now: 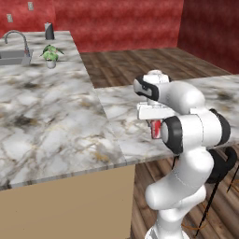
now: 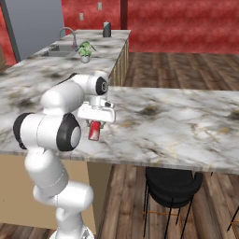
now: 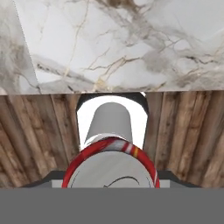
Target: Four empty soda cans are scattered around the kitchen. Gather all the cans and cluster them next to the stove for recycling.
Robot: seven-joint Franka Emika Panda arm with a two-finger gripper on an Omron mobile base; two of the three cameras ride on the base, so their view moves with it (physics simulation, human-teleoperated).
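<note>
A red soda can point(image 1: 157, 131) with white markings and a silver top hangs upright in my gripper point(image 1: 156, 123), which is shut on it. From the right base view, the can point(image 2: 94, 133) is just above the front edge of the marble counter point(image 2: 177, 126), under the gripper point(image 2: 95, 125). Looking down from the hand view, the can's red rim and silver top point(image 3: 111, 168) sit close between the fingers, with the counter edge point(image 3: 109, 65) and wood floor beyond. The stove is out of view.
A sink with a faucet point(image 1: 15, 50), a small potted plant point(image 1: 50, 55) and a dark container point(image 1: 49, 31) stand at the far end of the counter. A black stool point(image 2: 172, 187) sits under the counter overhang to my right.
</note>
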